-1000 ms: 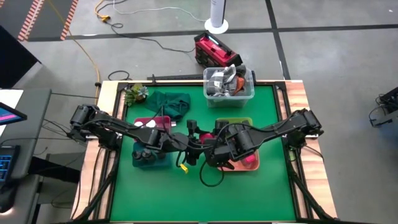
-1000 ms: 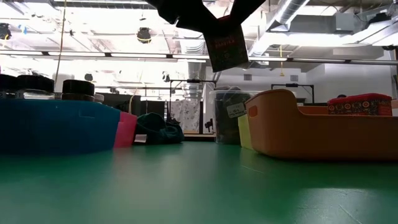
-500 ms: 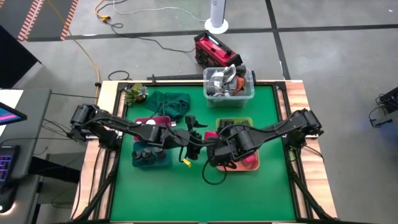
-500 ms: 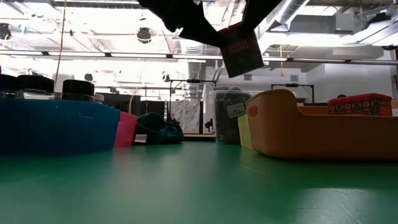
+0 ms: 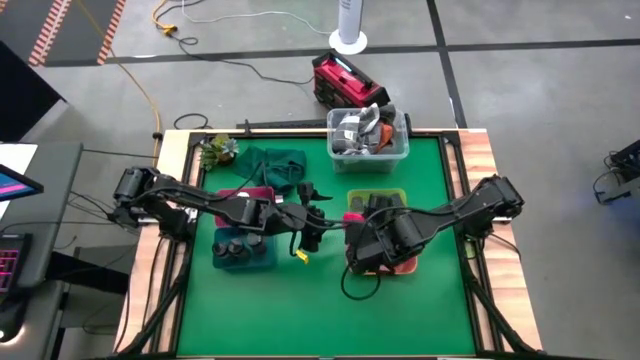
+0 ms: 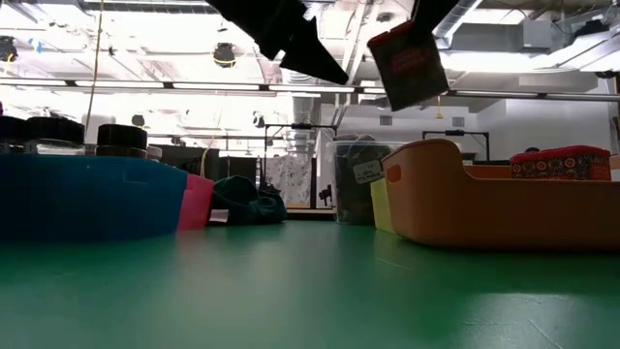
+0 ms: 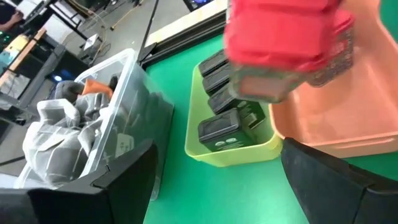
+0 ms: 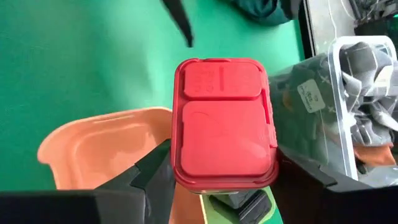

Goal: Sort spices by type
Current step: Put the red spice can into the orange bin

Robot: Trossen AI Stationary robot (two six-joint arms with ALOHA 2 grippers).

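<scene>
My right gripper (image 8: 224,177) is shut on a red-lidded cube (image 8: 224,121) and holds it in the air above the orange tray (image 8: 93,146); the low view shows the cube (image 6: 409,63) hanging tilted. My left gripper (image 7: 217,152) is open and holds nothing. It hovers mid-table (image 5: 312,207), facing the cube (image 7: 286,43). Dark grey blocks (image 7: 227,121) lie in the yellow-green tray (image 5: 377,198). Round dark jars (image 5: 235,247) stand in the blue tray (image 5: 262,262). A pink tray (image 5: 258,193) sits beside it. My right gripper pinches the cube between its two fingers (image 8: 152,177), one on each of two opposite sides (image 8: 178,167) just under the red lid. The fingers come from above, pointing down. The cube is lifted clear and hangs tilted below them, lid upward.
A clear tub (image 5: 368,132) of grey clutter stands at the far edge, with a green cloth (image 5: 275,165) and a small plant (image 5: 215,150) to its left. A small yellow thing (image 5: 298,257) hangs from my left arm. The near half of the green mat (image 5: 300,320) holds nothing.
My right gripper has carried the cube toward the table's right, from mid-table to above the orange tray, and the cube has tipped further. My left gripper has stayed near mid-table, drifting slightly toward the far edge, so the two now stand apart.
</scene>
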